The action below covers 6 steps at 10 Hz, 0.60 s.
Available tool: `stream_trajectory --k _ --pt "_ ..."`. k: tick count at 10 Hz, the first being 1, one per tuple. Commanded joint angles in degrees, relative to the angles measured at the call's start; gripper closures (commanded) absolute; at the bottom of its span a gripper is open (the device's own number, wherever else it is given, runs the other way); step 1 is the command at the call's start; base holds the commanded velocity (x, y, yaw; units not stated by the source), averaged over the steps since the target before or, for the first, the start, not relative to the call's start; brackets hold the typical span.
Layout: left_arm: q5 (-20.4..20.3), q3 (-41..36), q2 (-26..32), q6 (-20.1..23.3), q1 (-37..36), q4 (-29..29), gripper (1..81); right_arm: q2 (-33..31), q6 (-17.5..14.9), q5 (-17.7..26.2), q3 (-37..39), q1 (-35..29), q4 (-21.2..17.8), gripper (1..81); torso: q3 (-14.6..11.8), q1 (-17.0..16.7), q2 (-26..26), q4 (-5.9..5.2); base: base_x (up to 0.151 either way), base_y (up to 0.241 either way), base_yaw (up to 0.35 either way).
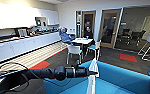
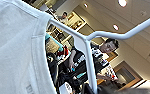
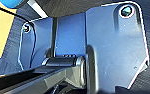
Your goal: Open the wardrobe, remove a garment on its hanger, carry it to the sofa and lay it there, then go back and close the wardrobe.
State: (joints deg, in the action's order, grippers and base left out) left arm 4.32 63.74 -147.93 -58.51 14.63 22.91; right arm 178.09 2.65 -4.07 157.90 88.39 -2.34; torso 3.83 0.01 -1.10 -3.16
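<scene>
A small white table [image 1: 82, 40] stands mid-room, 2 seated people [image 1: 65, 35] behind it, white chairs [image 1: 74, 50] in front, a red floor patch [image 1: 40, 65] nearer, a long dark worktop [image 1: 23, 45] to its left.

Sofa [image 1: 131, 80] seat lies open; garment [image 1: 92, 77] hangs on a hanger in my left gripper.

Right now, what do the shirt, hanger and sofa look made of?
Garment: thin white knit fabric, matte; stitched collar seam shows. Hanger: smooth white, slightly glossy, likely plastic or coated wire; can't tell which. Sofa: bright blue upholstery, matte, looks like woven cloth.
</scene>
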Motion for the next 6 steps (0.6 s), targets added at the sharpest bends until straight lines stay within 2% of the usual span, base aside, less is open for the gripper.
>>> stream_trajectory --k 1,2,6 --pt "-2.8 -1.8 -0.2 1.0 -9.5 1.7 81.1 0.7 -0.3 3.2 -0.6 -2.3 -0.2 1.0 0.0 0.0 0.0 0.0 0.12 0.0 0.0" --pt "-2.8 -1.8 -0.2 0.9 -9.5 1.7 81.1 0.7 -0.3 3.2 -0.6 -2.4 -0.2 1.0 0.0 0.0 0.0 0.0 0.081 0.0 0.0" --pt "-2.8 -0.7 -0.5 1.1 -8.8 1.7 81.1 0.8 -0.3 3.2 -0.6 -2.3 -0.1 1.0 0.0 0.1 0.0 0.0 0.0 0.0 0.0"
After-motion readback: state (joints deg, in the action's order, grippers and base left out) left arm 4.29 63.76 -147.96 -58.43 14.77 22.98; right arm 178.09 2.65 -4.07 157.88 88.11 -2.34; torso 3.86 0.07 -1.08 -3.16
